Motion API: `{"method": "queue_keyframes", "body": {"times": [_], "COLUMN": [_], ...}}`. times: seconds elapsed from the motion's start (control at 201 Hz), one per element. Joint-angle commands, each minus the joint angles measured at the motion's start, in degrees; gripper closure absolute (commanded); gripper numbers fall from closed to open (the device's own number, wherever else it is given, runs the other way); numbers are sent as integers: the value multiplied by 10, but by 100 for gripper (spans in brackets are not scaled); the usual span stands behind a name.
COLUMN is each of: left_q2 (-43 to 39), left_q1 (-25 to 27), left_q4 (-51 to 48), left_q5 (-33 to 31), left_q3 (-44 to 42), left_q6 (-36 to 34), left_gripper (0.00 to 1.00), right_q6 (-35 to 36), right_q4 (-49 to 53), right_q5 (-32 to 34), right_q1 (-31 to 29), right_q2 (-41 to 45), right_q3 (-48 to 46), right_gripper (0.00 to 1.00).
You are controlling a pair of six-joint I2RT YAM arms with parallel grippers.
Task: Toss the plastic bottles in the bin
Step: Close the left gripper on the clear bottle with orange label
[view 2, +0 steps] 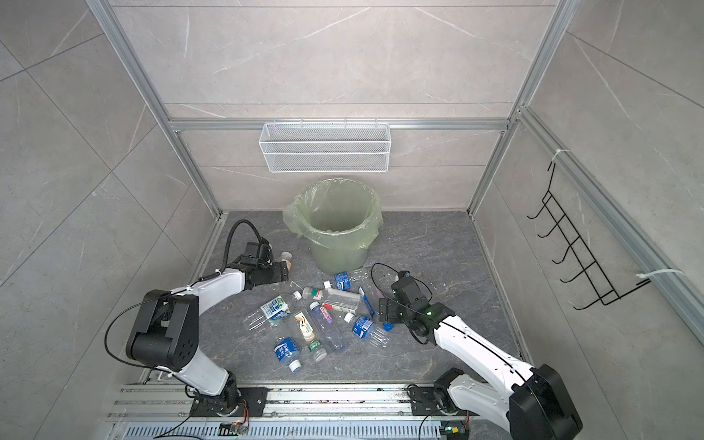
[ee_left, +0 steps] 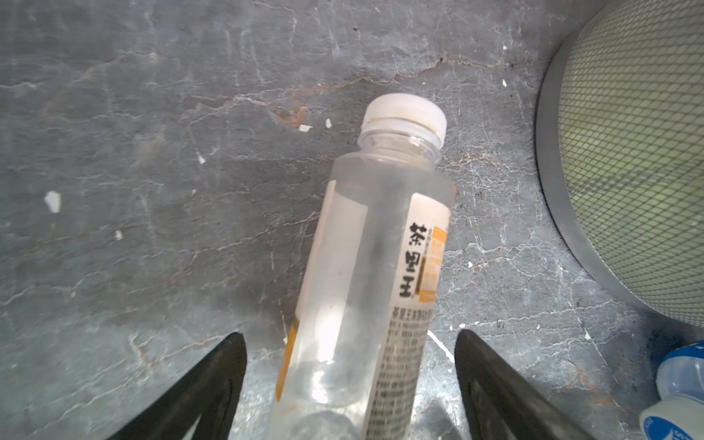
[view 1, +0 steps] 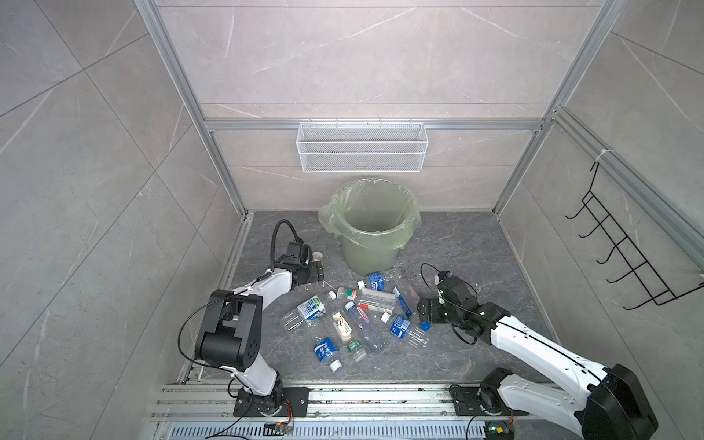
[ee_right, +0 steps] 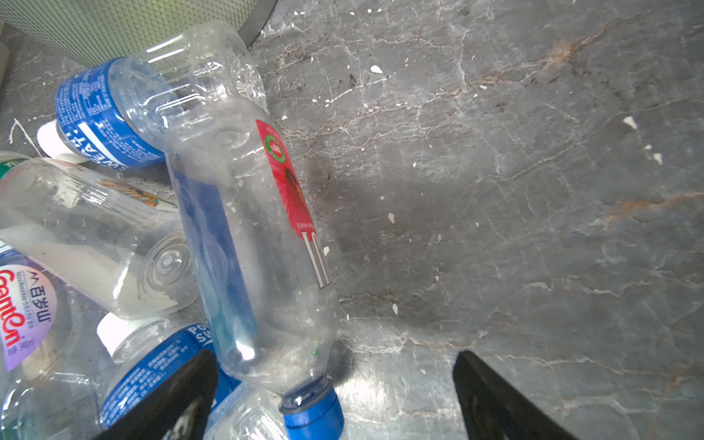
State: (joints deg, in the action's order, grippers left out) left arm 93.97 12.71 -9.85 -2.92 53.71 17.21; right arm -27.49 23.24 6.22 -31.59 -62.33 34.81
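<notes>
The left claw is standing wide around a white-capped bottle near the bin — a gap is showing on each side of the bottle. The right claw is gaping wide too, with a clear, blue-capped bottle lying between its fingers, nearer one. The other bottles are lying scattered between the arms — just in front of the bin.

Bright, even light is filling both top views, edges straight. Glare is whitening the floor inside the right gripper; shadow is lying ahead.
</notes>
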Motion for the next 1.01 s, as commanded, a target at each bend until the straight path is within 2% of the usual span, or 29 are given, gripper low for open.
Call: {"method": "queue_keyframes", "body": {"times": [0.0,0.299,0.592,0.702,0.851,1.005], "left_q2": [16,56,73,75,68,50], "left_q1": [-2,-3,-3,-3,-3,-4], "left_q4": [12,14,10,10,13,21], "left_q5": [1,6,3,2,-2,-12], "left_q3": [21,42,50,50,47,37], "left_q6": [-16,-16,-15,-14,-13,-11], "left_gripper": [12,17,26,34,50,51], "right_q6": [-7,-8,-8,-8,-9,-9], "right_q4": [-5,-3,-1,-2,-3,-5], "right_q5": [11,14,14,14,13,10], "right_q1": [-3,-3,-4,-3,-3,-3], "right_q2": [-10,-19,-25,-24,-19,-14], "right_q3": [2,6,9,8,5,3], "right_gripper": [2,3,5,5,8,10]}}
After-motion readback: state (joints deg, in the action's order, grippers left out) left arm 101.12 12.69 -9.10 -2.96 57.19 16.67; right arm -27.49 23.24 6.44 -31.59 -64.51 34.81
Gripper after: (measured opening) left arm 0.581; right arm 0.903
